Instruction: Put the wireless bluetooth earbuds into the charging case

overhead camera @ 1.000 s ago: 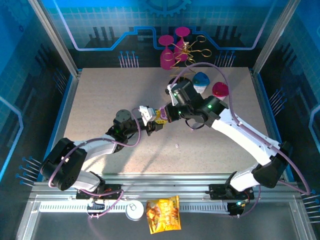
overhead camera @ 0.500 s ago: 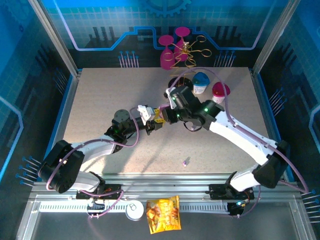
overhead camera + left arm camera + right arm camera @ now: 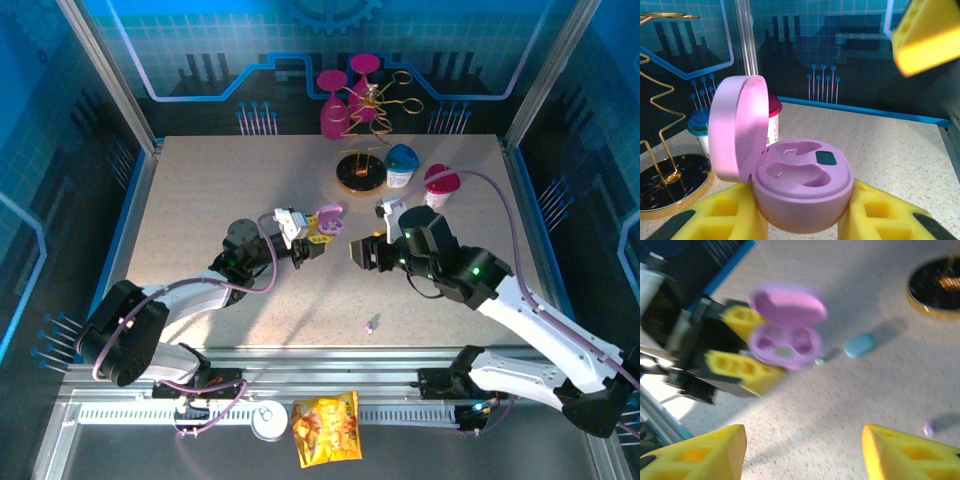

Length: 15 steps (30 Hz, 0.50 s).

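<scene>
My left gripper is shut on the lilac charging case and holds it above the table with its lid swung open. In the left wrist view the charging case sits between the yellow pads of that gripper, and both sockets look empty. My right gripper hangs open and empty just right of the case, also seen from its own wrist. A lilac earbud lies on the table near the front, blurred in the right wrist view. A pale blue oval object lies on the table beyond the case.
At the back stand a gold wire stand on a black disc, a blue-lidded cup, a pink-lidded cup and pink glasses. A snack bag and a white tin lie beyond the front rail.
My right gripper has opened and drawn back from the case toward the right and the near side. A lilac earbud has dropped onto the table near the front. The left gripper stays put.
</scene>
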Each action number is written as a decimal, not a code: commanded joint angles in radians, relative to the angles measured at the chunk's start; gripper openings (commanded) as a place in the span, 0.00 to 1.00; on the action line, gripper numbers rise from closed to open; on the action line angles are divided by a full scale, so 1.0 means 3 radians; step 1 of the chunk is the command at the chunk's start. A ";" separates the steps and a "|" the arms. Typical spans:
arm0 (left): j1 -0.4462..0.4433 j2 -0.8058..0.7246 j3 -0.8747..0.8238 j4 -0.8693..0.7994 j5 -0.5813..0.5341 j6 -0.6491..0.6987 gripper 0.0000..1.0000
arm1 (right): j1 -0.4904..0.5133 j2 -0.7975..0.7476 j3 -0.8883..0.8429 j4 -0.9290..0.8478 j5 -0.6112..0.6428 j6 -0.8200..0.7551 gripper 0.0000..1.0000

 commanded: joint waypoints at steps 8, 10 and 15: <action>0.0020 -0.0090 -0.0013 0.0098 -0.0067 -0.0004 0.21 | -0.0005 0.0107 -0.0814 -0.0769 0.0141 0.1288 0.64; 0.0021 -0.0109 -0.0032 0.0095 -0.0068 0.0017 0.21 | 0.0057 0.0213 -0.0949 -0.0677 0.0066 0.1483 0.62; 0.0022 -0.0156 -0.0075 0.0085 -0.0078 0.0069 0.21 | 0.0226 0.0526 -0.1109 -0.0483 -0.0051 0.1818 0.53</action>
